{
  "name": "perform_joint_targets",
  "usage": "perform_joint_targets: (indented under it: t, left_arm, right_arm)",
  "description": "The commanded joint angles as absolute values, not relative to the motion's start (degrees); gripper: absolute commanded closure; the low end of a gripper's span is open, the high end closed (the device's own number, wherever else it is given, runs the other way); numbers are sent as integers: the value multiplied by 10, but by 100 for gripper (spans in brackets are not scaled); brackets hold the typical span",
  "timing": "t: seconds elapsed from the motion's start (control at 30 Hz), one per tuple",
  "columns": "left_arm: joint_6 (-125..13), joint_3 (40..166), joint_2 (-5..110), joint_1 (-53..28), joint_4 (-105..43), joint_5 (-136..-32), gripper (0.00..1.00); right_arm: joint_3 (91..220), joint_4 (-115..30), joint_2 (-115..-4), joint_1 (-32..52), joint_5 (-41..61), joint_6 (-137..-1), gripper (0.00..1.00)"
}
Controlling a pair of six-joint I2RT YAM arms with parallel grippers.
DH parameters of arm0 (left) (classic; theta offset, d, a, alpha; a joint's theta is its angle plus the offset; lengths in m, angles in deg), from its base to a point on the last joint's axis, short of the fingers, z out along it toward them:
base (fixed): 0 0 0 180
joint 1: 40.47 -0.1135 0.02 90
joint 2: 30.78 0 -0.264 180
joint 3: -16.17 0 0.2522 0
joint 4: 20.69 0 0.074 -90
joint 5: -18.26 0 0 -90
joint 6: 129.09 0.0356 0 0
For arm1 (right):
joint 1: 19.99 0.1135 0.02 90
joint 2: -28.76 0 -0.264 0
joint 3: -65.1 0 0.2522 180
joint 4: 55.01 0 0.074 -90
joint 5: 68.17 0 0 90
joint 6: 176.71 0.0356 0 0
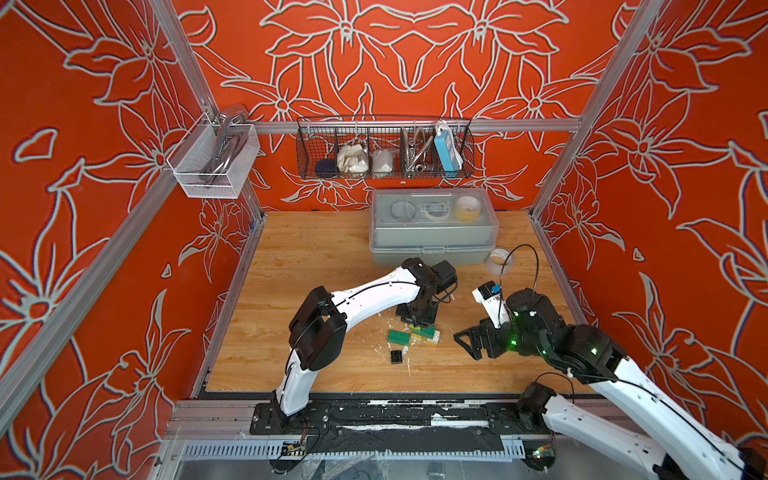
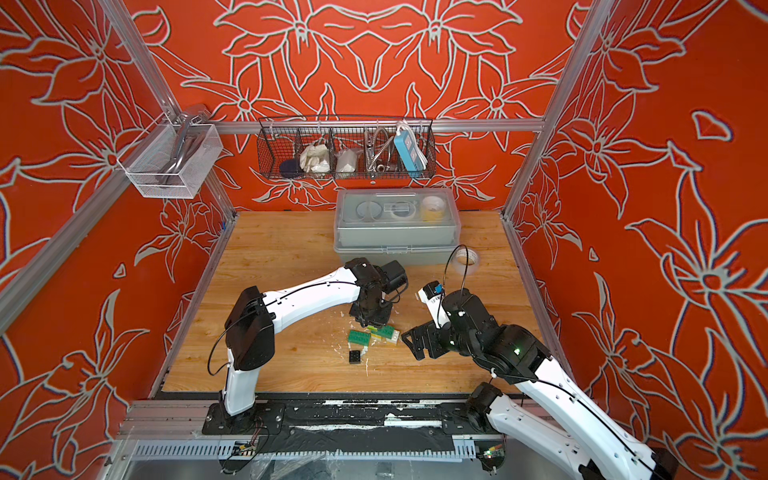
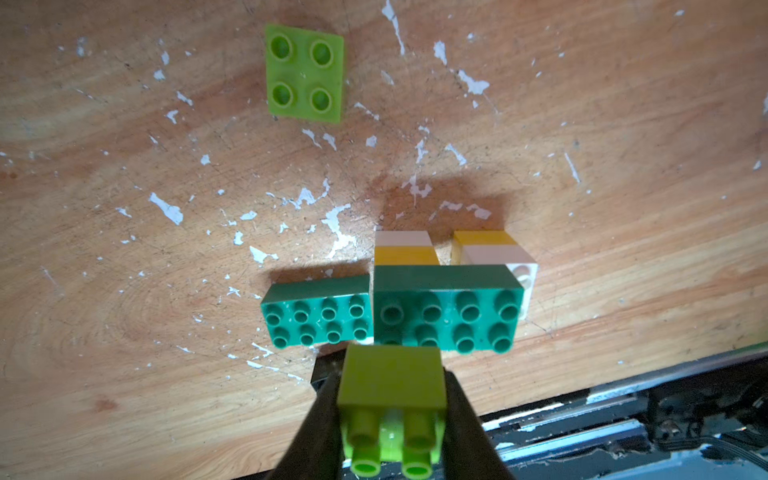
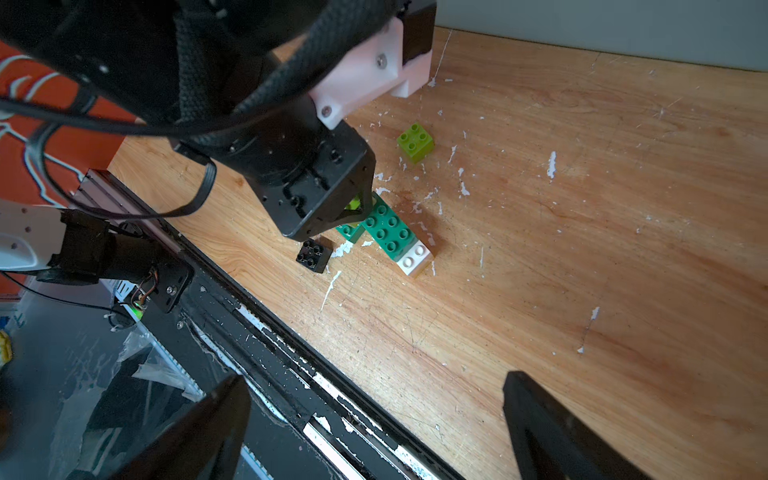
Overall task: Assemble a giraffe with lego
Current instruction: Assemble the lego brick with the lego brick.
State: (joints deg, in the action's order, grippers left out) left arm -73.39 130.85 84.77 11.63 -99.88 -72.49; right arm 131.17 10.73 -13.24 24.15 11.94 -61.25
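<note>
At the middle of the wooden table (image 1: 316, 266), toward its front edge, stands the half-built giraffe (image 3: 446, 316): one long dark green brick lying flat across two short legs (image 3: 405, 249), each a white and a yellow brick stacked. At one end the green brick sits short of the leg, so two white studs show beside it.

My left gripper (image 3: 392, 415) is clenched on a lime brick (image 3: 390, 390), one finger on each side wall and the studs pointing back at the wrist camera. In both top views this gripper (image 1: 417, 320) hangs at 12 o'clock from the giraffe, right over its far edge. I cannot tell whether the lime brick touches the green studs or hovers just above them.

My right gripper (image 1: 467, 345) waits at 3 o'clock from the giraffe, apart from it, jaws spread wide with nothing between them; its two dark fingers (image 4: 199, 436) frame the near edge of the right wrist view.

Reading the clock from the giraffe in a top view, the spare dark green brick (image 1: 399, 337) lies at 9 o'clock, end to end against it and flat on the wood. The black brick (image 1: 397, 356) sits alone at 7 o'clock, studs up. A loose lime brick (image 4: 415, 142) rests studs up, well clear of the rest, past my left gripper as the right wrist camera sees it.
</note>
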Motion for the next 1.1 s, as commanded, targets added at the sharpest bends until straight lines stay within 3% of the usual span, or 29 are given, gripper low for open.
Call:
perform_joint_targets:
  t: [0.0,1.07]
  left_arm:
    - [-720,1323,863,118,-1019,-725,68]
    - [-715,1360,921,122,-1033,-725,68]
  right_arm:
    - [1321,103,-134,238,128,-616,0]
    - [1322,123,-110,215,131,-619,0]
